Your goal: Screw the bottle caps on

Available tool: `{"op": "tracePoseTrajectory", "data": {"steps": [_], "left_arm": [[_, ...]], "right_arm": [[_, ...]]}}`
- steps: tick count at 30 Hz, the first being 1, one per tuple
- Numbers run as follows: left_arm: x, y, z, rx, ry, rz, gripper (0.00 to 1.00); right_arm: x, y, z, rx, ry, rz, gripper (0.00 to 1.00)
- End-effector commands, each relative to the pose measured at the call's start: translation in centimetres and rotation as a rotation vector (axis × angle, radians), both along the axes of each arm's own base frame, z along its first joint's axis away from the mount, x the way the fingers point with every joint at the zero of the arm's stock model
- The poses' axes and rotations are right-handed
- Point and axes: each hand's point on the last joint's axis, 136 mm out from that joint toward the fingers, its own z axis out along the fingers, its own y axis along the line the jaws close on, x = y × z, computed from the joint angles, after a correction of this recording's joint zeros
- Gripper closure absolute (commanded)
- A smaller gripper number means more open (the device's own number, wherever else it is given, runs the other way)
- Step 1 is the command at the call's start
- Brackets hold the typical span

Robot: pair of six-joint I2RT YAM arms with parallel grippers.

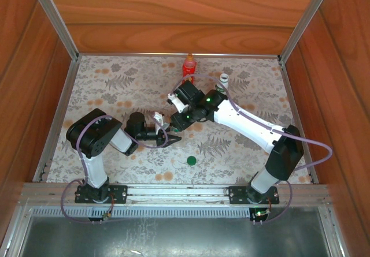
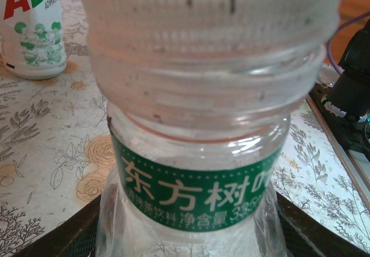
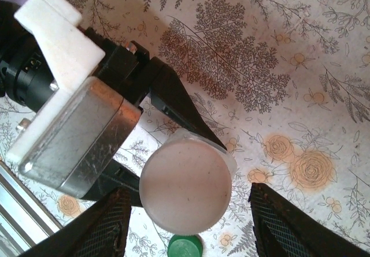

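Table (image 1: 115, 84): we see clear bottle (image 2: 196, 182) upright near middle, pinched low on its body by left gripper (image 1: 172, 137). Right gripper (image 3: 191, 192) directly above, fingers spread either side of pale cap (image 3: 185, 176), apart from it. Bottle axis vertical, in line with right wrist; we judge right arm placed for twisting. Loose green cap (image 3: 185, 246) on table near bottle.

Overhead view: bright, even, warm light from above; the wooden walls (image 1: 341, 55) glow orange, and the arms (image 1: 248, 121) throw only faint, soft shadows on the patterned cloth (image 1: 115, 89). Left wrist view: the clear bottle (image 2: 202, 153) stands too near the lens; its cap (image 2: 214, 14) is blurred, the label (image 2: 196, 193) sharper, with glare on the neck. Right wrist view: cloth crisp; the camera's own fingers (image 3: 101, 228) dark and soft-edged.
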Motion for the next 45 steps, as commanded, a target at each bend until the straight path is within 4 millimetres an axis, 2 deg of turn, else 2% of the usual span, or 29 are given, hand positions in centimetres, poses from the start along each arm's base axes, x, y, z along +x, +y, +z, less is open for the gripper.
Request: {"op": "tracePoseTrajectory", "data": {"steps": [1, 4, 5, 11, 15, 19, 29, 33, 40, 42, 45], "left_arm": [[-1.1, 0.6, -1.4, 0.036, 0.079, -0.023, 0.42], [-1.1, 0.6, -1.5, 0.036, 0.08, -0.024, 0.42], [-1.1, 0.6, -1.5, 0.037, 0.082, -0.025, 0.42], [-1.2, 0.7, -1.6, 0.039, 0.083, -0.024, 0.42], [-1.2, 0.6, -1.6, 0.038, 0.082, -0.025, 0.42], [-1.2, 0.7, -1.5, 0.036, 0.08, -0.026, 0.42], [-1.8, 0.6, -1.1, 0.026, 0.094, -0.056, 0.42], [-1.8, 0.6, -1.0, 0.021, 0.094, -0.062, 0.42], [-2.0, 0.6, -0.9, 0.02, 0.098, -0.069, 0.42], [-2.0, 0.7, -0.9, 0.02, 0.101, -0.071, 0.42], [-1.9, 0.7, -0.9, 0.018, 0.101, -0.069, 0.42]], "right_arm": [[0.4, 1.2, 0.4, 0.022, -0.01, 0.014, 0.43], [0.5, 1.4, 0.8, 0.033, -0.013, 0.016, 0.46], [0.7, 1.6, -0.3, 0.01, 0.007, 0.016, 0.47], [0.5, 1.6, -0.8, -0.005, 0.02, 0.021, 0.57], [0.3, 1.3, -0.9, -0.013, 0.026, 0.026, 0.57], [-0.3, 1.4, -0.8, 0.005, 0.041, 0.07, 0.63], [-2.6, 1.7, 0.3, 0.189, 0.126, 0.417, 0.64], [-4.2, 1.9, 2.5, 0.295, 0.072, 0.596, 0.64], [-4.1, 1.4, 2.9, 0.333, 0.064, 0.695, 0.63], [-3.9, 1.4, 2.0, 0.336, 0.093, 0.716, 0.63], [-3.7, 1.4, 1.9, 0.334, 0.091, 0.747, 0.62]]}}
